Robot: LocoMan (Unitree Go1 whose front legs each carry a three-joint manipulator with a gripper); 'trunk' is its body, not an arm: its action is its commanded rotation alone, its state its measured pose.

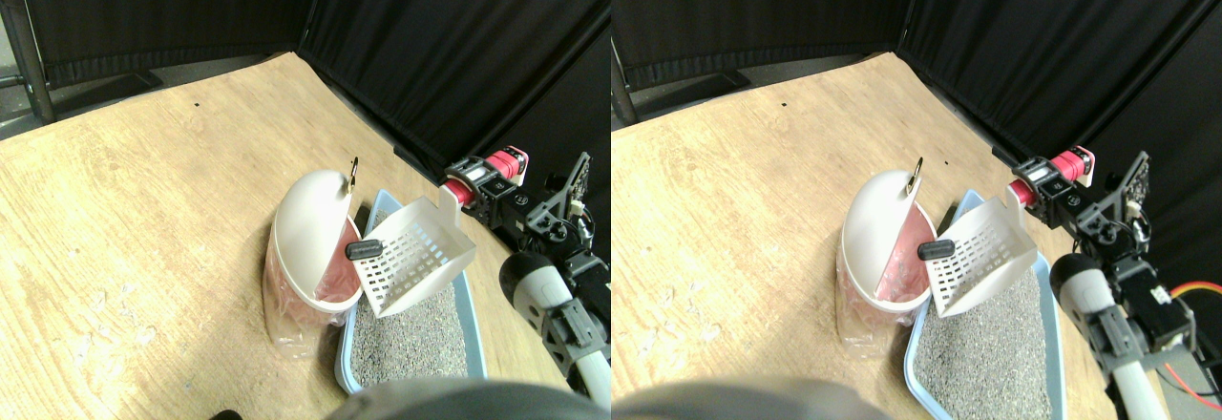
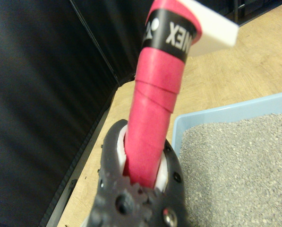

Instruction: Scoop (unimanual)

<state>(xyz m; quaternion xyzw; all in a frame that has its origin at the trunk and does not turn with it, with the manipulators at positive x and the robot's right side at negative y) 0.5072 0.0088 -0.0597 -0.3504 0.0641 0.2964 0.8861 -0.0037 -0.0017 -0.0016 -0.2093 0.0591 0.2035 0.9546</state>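
The right gripper is clamped on the pink wrapped handle of the white slotted scoop; in the wrist view the handle passes directly between the dark jaw frame and a white pad, so the grasp is firm and plainly visible. The scoop is raised clear of the litter and tilted, with its open mouth angled toward the white bin. A small dark cylindrical object sits at the scoop's front lip, right at the edge of the bin opening, touching or nearly touching both. The bin stands on the wooden table just beside the light blue litter tray; its rounded swing lid is tipped, exposing a pink liner inside, and clear plastic bag material shows around its base. The tray is filled with grey granular litter, which lies beneath the scoop. A black band with white lettering wraps the handle where it meets the flat white scoop body. Black curtains enclose the far and right sides of the work area.
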